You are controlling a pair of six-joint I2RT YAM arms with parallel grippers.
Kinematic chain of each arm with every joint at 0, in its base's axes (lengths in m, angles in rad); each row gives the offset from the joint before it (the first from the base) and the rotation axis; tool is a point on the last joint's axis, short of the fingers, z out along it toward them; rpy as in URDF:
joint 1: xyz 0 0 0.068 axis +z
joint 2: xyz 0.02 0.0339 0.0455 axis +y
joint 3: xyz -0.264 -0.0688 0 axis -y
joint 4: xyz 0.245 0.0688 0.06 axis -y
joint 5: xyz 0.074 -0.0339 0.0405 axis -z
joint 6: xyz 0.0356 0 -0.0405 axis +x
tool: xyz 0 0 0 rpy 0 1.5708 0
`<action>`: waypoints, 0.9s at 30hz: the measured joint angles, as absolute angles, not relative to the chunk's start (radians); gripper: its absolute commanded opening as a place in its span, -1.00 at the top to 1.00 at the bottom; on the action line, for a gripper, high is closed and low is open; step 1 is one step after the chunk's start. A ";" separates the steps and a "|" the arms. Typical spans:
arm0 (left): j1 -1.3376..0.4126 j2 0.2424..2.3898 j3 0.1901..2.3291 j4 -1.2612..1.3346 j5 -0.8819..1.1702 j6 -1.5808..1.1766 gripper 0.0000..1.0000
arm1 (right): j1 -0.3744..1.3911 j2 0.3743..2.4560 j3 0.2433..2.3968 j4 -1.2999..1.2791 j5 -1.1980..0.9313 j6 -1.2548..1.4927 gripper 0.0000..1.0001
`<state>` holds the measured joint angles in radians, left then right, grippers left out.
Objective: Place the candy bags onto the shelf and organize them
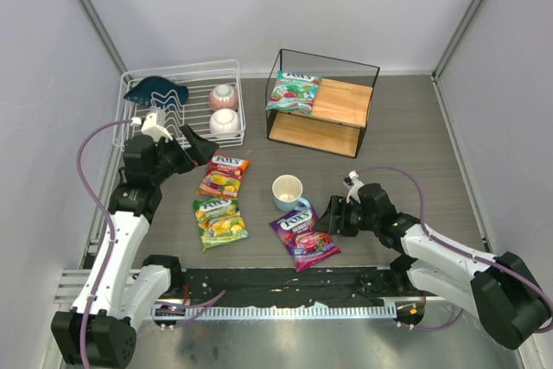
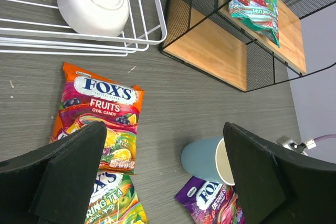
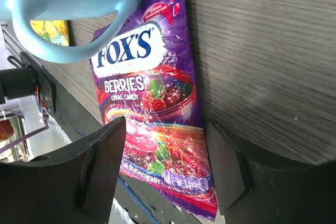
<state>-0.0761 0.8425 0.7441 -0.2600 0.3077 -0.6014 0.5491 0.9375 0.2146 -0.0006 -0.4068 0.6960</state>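
Item: candy bags, four; shelf (image 1: 344, 103), one.

- Teal-green bag (image 1: 294, 92): flat on the upper wooden board, left end, upper centre-right of the overhead view. Already placed.
- Orange-red bag (image 1: 225, 174): on the table, centre-left, just below the white wire dish rack (image 1: 186, 108).
- Yellow-green bag (image 1: 219, 222): directly below the orange-red one, edges near or touching.
- Purple bag (image 1: 304, 238): lower centre, just beside the blue mug (image 1: 288, 191).

Left gripper (image 1: 197, 148): fingers spread wide, nothing held, poised over the orange-red bag (image 2: 100, 114) in its wrist view.

Right gripper (image 1: 327, 220): fingers apart, standing either side of the lower end of the purple bag (image 3: 152, 114); not closed on it. Contact with the packet not determinable.

Hazards, as judged:
- Glossy flat film against the tabletop, little edge to catch; likely slip, or a pinch of film alone and a drooping packet.
- Mug (image 3: 68, 3) touching or nearly touching the purple bag's top edge; risk of dragging or tipping it during lift.
- Thin black wire frame around both boards; risk of snagging a limp bag on entry, or nudging the light shelf.
- Upper board partly occupied; careless placement liable to shove the teal-green bag off.
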 measured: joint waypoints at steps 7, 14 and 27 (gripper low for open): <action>-0.071 0.842 0.744 -0.260 0.315 -0.601 -0.99 | 0.599 0.975 0.215 0.041 -0.411 0.701 -0.12; -0.065 0.842 0.744 -0.260 0.321 -0.601 -0.99 | 0.619 1.008 0.213 0.031 -0.402 0.712 0.29; -0.056 0.842 0.744 -0.260 0.335 -0.601 -0.99 | 0.621 1.007 0.212 0.007 -0.390 0.717 0.98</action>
<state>-0.0559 0.8425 0.7441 -0.2600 0.3351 -0.6014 0.6209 1.0073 0.2119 0.0074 -0.3904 0.7174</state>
